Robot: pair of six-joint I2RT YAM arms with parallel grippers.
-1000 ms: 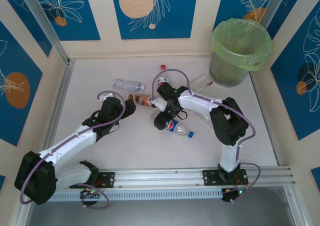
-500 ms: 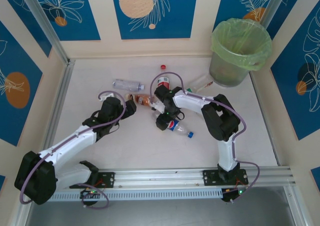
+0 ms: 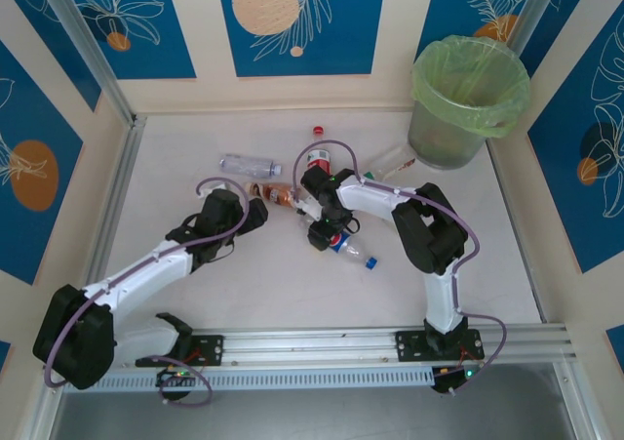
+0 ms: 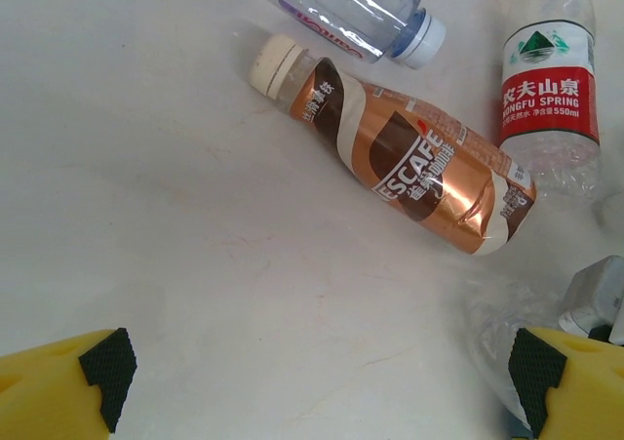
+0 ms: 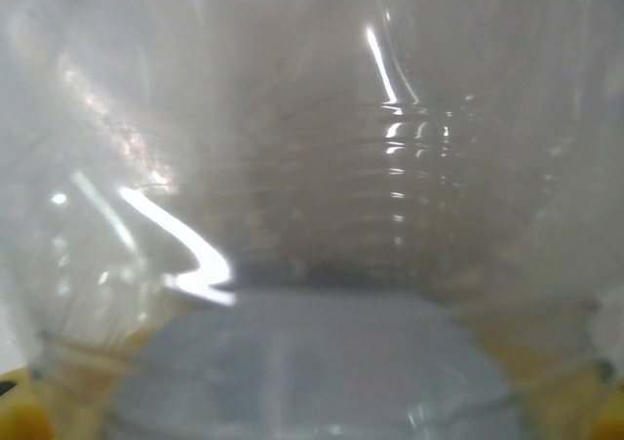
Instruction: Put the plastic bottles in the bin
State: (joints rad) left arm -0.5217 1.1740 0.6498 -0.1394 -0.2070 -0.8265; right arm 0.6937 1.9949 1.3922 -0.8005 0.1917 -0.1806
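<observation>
White table [image 3: 292,294] between blue flowered panels [image 3: 292,20], bottles scattered left of the bin [image 3: 444,138].
From where I stand, the green-lined bin sits upright at the far right corner. One clear bottle [image 3: 390,161] lies just left of it. Well to its left, a blue-cap bottle [image 3: 249,165], a red-label bottle [image 3: 318,157] and a brown bottle [image 3: 278,195] lie close together. The left claw [image 3: 255,211] hangs beside the brown bottle, on the side away from the bin, its jaws wide apart over bare table. The right claw [image 3: 317,230] is down by a blue-label bottle [image 3: 343,246], left of the bin and nearer the arm bases. Its wrist camera is pressed against clear plastic, and I cannot tell whether it grips anything.
</observation>
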